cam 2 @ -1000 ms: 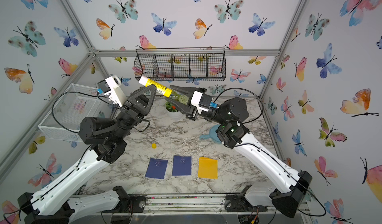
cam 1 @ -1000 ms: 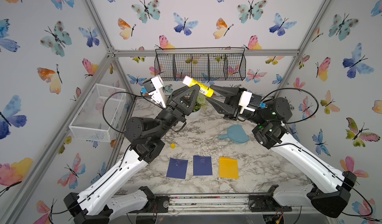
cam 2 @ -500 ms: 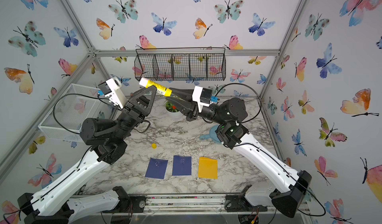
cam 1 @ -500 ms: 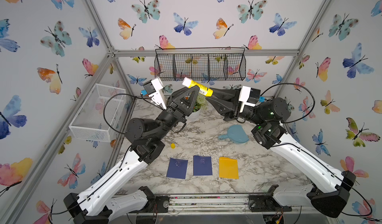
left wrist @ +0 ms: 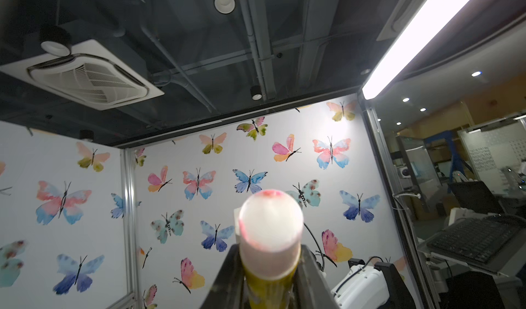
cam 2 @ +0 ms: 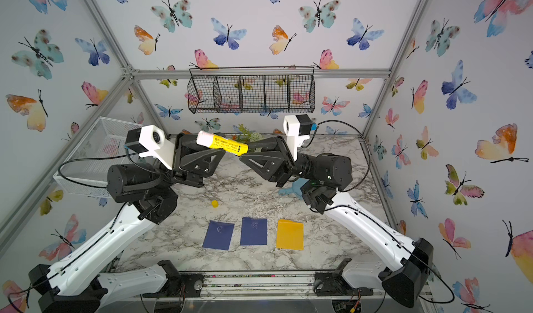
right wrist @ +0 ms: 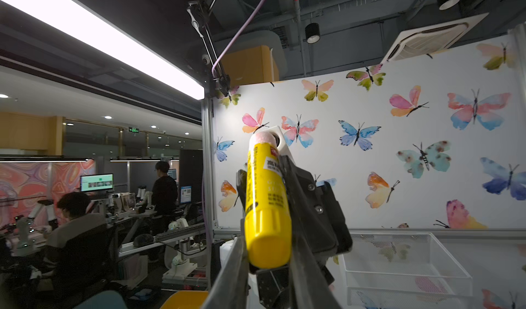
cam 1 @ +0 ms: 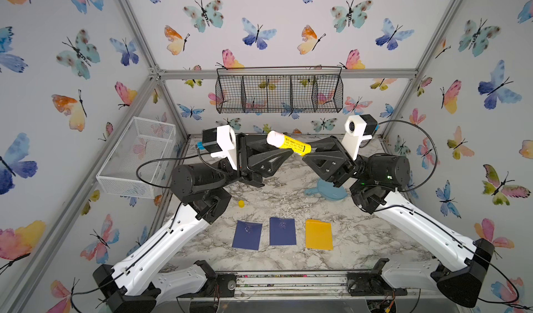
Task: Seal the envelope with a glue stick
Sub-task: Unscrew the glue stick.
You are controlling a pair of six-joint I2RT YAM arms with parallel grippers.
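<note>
1. glue stick (cam 1: 288, 144): held in the air between the two arms, well above the marble table (cam 1: 360, 239). it is tilted, with its bare white tip toward the left arm. its cap (cam 1: 241, 203) lies by itself on the table.
2. left gripper (cam 1: 281, 148): fingers narrowed onto the printed barrel, one on each side, as the left wrist view confirms.
3. right gripper (cam 1: 307, 152): a second ago its fingers stood slightly apart at the ribbed base. they are now clamped on that base, and the wrist has rolled so its camera sits on top.
4. meaning: both ends are gripped, so the base can probably be turned against the barrel to wind the glue out.
5. yellow envelope (cam 1: 318, 234) and navy envelopes (cam 1: 247, 235) (cam 1: 282, 231): flat near the front edge, untouched. gluing and sealing are not yet done.
</note>
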